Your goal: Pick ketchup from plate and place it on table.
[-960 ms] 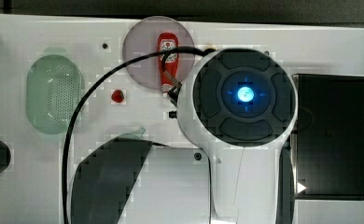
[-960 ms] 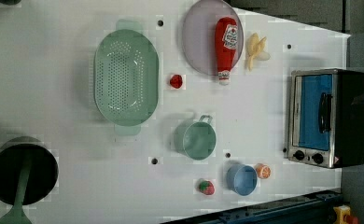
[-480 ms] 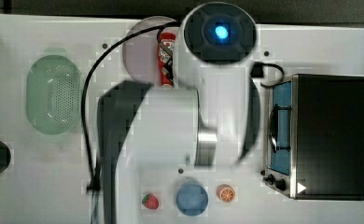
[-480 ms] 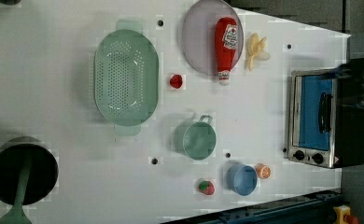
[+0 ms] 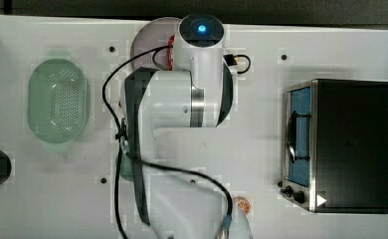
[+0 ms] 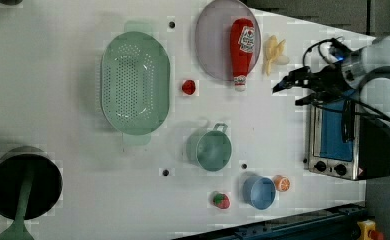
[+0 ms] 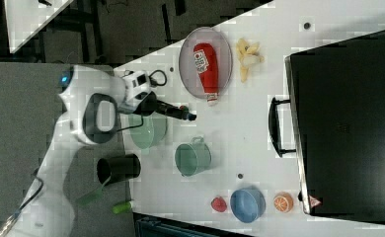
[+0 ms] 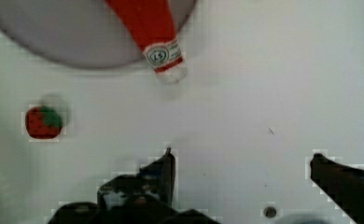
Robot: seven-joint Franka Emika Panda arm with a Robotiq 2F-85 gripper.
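White tabletop (image 6: 58, 100) under bright light, scattered with kitchen items. Lying on lilac-grey plate (image 6: 214, 45): red ketchup bottle (image 6: 241, 50), cap end poking past rim onto table. Hovering apart from bottle, just off its cap end: gripper (image 6: 295, 92), spread wide, empty. Best approach, by judgement: centre over bottle's body, straddle its narrow width, lower without scraping plate, then squeeze.

- Glossy white rounded arm (image 5: 172, 99) with dark grey joint bands
- Round dark cap with a glowing blue light (image 5: 201, 28)
- Black cable (image 5: 117, 149) looping alongside
- Black hand (image 7: 178, 112)
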